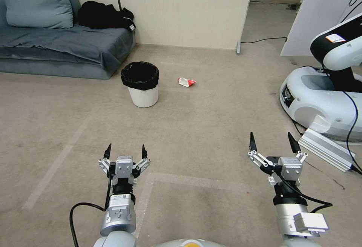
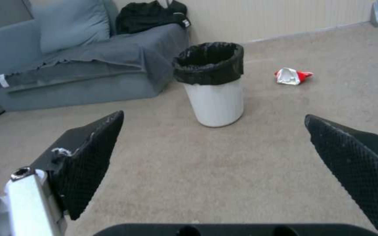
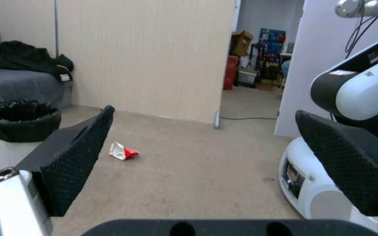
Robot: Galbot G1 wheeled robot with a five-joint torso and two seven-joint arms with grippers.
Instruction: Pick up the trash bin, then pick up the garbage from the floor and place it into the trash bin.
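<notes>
The left gripper (image 1: 125, 152) and right gripper (image 1: 275, 142) both hang spread and empty over the near carpet (image 1: 211, 134), so the bin step likely goes best by closing on the far, upright trash bin (image 1: 141, 85), left of 1 red-and-white wrapper (image 1: 186, 82), and pinching its rim squarely.

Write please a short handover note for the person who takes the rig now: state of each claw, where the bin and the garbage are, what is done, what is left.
Left claw: open, empty, held above the floor, short of the trash bin.
Right claw: open, empty, held above the floor on the robot's right.
Trash bin: upright on the floor beside the sofa, black liner over the rim.
Garbage: one red-and-white wrapper on the floor, to the right of the bin and apart from it.
Done: nothing.
Left: pick up the bin, pick up the wrapper, put it in the bin.
</notes>
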